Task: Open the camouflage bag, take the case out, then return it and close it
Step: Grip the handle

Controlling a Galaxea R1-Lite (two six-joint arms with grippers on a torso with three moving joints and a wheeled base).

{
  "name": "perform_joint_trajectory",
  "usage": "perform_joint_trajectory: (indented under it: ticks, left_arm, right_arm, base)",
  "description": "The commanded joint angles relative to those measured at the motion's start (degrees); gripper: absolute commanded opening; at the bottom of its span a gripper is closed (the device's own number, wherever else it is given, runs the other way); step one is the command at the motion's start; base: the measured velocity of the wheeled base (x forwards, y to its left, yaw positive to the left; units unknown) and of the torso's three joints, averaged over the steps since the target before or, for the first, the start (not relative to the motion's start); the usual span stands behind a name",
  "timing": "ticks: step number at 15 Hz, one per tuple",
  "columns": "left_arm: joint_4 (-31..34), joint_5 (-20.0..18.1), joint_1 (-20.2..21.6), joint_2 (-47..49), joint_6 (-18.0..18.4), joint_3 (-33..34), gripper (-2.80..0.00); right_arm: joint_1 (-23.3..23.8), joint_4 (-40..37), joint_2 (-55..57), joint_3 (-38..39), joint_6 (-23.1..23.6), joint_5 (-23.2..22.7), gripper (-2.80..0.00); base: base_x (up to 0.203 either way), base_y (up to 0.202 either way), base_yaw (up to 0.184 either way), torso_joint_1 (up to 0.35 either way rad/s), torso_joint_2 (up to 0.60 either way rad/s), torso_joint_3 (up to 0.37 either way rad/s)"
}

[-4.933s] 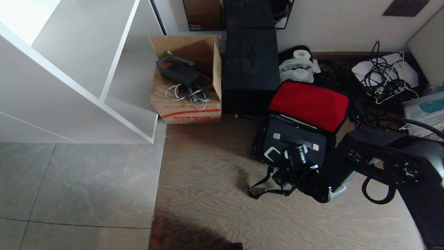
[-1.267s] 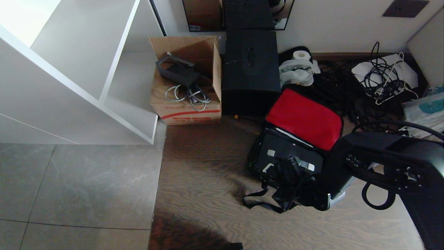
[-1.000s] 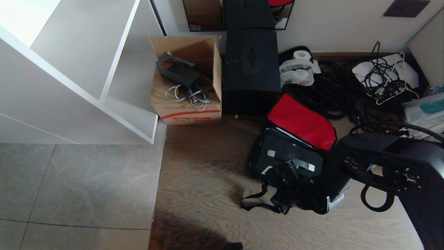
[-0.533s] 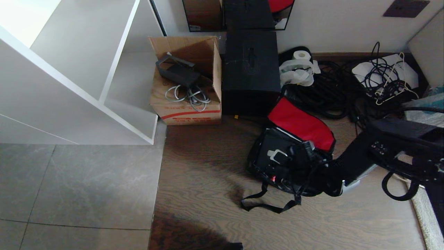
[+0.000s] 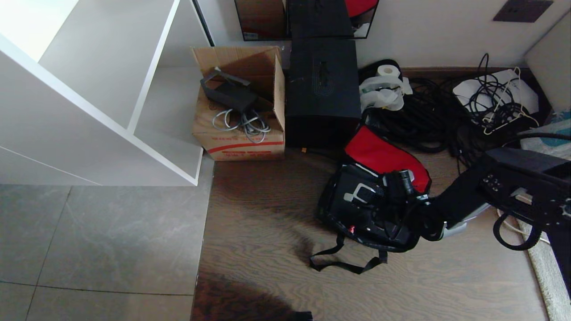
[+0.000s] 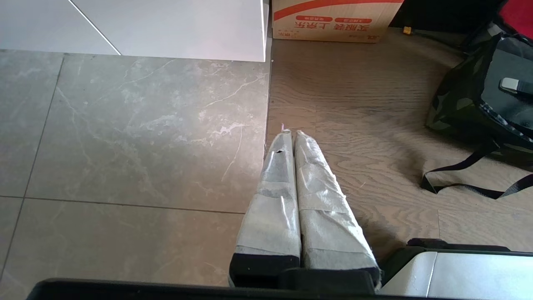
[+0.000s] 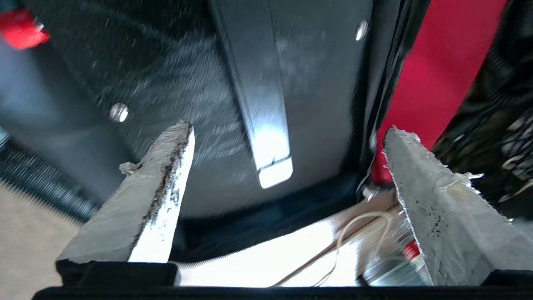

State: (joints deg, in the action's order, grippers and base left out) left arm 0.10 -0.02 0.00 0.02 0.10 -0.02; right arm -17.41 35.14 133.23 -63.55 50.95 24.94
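On the wood floor point(image 5: 276, 249) our left gripper point(image 6: 290, 137) hangs nearest, fingers pressed together. Farther right, the camouflage bag point(image 5: 332, 209) lies open with the case point(image 5: 357, 203) inside; our right gripper point(image 7: 287, 137) hovers over it, fingers spread, gripping nothing. Beyond stands a cardboard carton point(image 5: 241, 142).

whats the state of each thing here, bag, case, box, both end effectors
camouflage bag: unzipped, red-lined lid partly raised
case: lying inside the bag
cardboard carton: flaps open, cables inside
right end effector: open, over the case, holding nothing
left end effector: shut, above bare floor
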Motion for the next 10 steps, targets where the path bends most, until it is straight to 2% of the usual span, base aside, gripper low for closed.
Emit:
perform_joint_trajectory:
  ticks: [1, 5, 8, 10]
  left_arm:
    - [-0.01, 0.02, 0.00, -0.02, -0.01, 0.02, -2.80]
    - [-0.01, 0.02, 0.00, -0.02, -0.01, 0.02, -2.80]
    - [-0.01, 0.02, 0.00, -0.02, 0.04, 0.02, -2.80]
    - [-0.01, 0.02, 0.00, -0.02, -0.01, 0.02, -2.80]
  right_arm:
    - [0.01, 2.31, 2.47, -0.87, 0.86, 0.05, 0.00]
    - [0.32, 7.91, 5.90, -2.22, 5.19, 0.04, 0.00]
    - [1.05, 9.07, 7.49, -5.13, 6.09, 0.09, 0.00]
    - [1.39, 13.16, 8.11, -6.12, 6.25, 1.17, 0.00]
  base:
    - [0.000, 0.000, 0.000, 0.000, 0.00, 0.000]
    - [0.000, 0.000, 0.000, 0.000, 0.00, 0.000]
    - [0.000, 0.000, 0.000, 0.000, 0.00, 0.000]
    - [0.000, 0.000, 0.000, 0.000, 0.00, 0.000]
